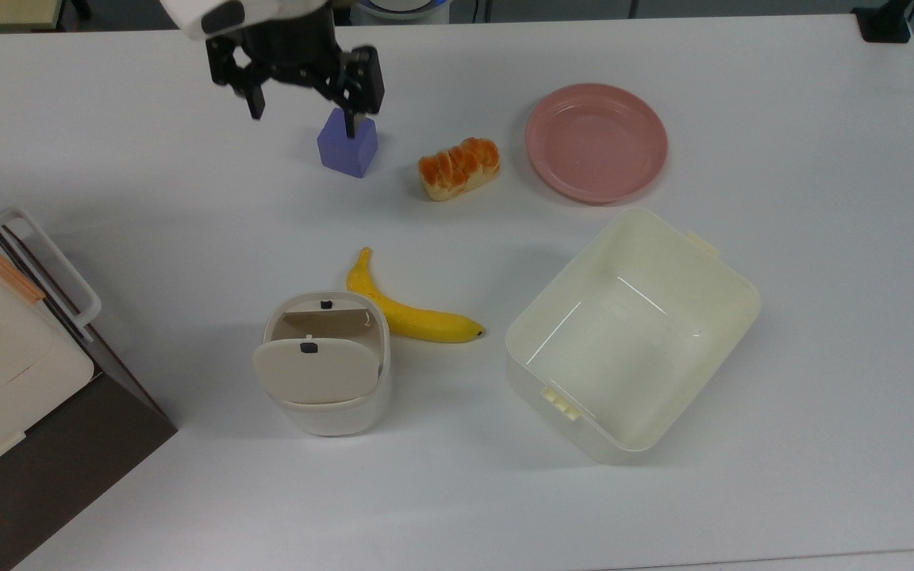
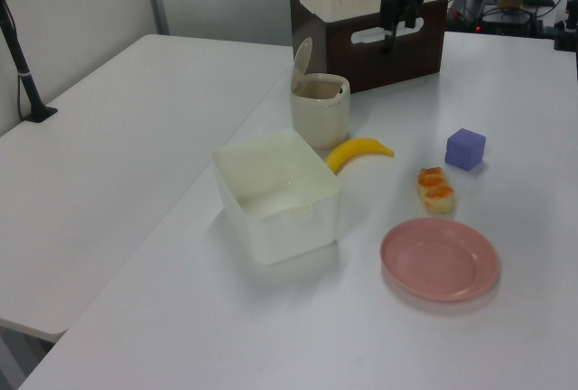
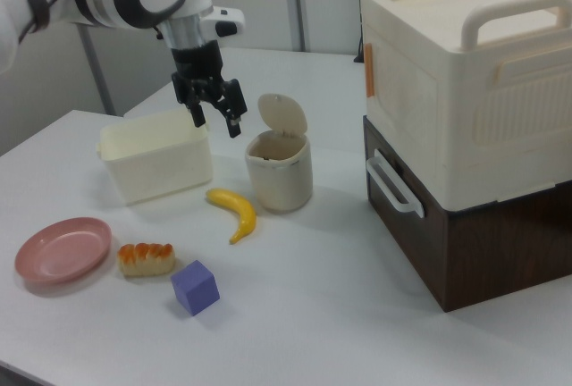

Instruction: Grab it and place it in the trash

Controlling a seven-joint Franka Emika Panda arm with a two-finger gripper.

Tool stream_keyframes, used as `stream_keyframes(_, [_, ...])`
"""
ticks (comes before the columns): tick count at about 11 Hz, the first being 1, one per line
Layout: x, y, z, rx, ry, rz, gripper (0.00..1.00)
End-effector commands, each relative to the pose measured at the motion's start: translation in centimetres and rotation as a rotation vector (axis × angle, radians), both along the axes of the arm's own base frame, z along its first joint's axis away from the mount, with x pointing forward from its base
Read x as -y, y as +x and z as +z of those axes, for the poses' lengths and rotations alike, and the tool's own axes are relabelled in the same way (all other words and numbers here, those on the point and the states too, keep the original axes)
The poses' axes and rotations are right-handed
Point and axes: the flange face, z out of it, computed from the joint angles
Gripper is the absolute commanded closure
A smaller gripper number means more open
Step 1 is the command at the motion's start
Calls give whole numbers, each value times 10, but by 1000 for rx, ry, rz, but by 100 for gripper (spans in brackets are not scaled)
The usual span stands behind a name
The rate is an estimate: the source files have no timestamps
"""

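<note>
Starting nearest the lower edge of the top view, the trash [image 1: 322,414] stands upright on the table [image 1: 147,206] with its flap lid [image 1: 312,369] tipped, so the tan inside shows behind it. The wad is hidden from these cameras. My judgement is that it lies inside the trash, below the rim, since the fingers hold nothing. Just beside the trash lies a banana [image 1: 413,317], and to the top view's right of that sits the pale-yellow tub [image 1: 576,432].

Farther off come the purple cube [image 1: 347,151], the orange-topped loaf [image 1: 459,168] and the pink plate [image 1: 596,143]. Farthest of all is the gripper [image 1: 303,119], its fingers spread wide and empty. One finger overlaps the cube in the top view, but the right view puts the gripper well above the table.

The step in hand looks like clearing away after the drop, with the task close to done. To do it well:

- Keep the fingers apart and the wrist high — dipping here risks knocking the cube underneath.
- Stay away from the lid, because any brush could swing the flap or tip the light bin.
- Before calling it finished, check that nothing white clings to a finger pad or the rim.
</note>
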Motion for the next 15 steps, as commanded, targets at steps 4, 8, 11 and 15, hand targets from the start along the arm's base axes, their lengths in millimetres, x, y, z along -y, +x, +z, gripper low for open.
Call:
stream_keyframes(4, [-3,-43,23,-1,48,51,0])
stream_keyframes(8, [-8,-48,20,-8,31,70,0])
stream_keyframes(11, [-7,-47,21,-2,29,69,0])
stream_keyframes(15, [-9,-46,20,-5,28,70,0])
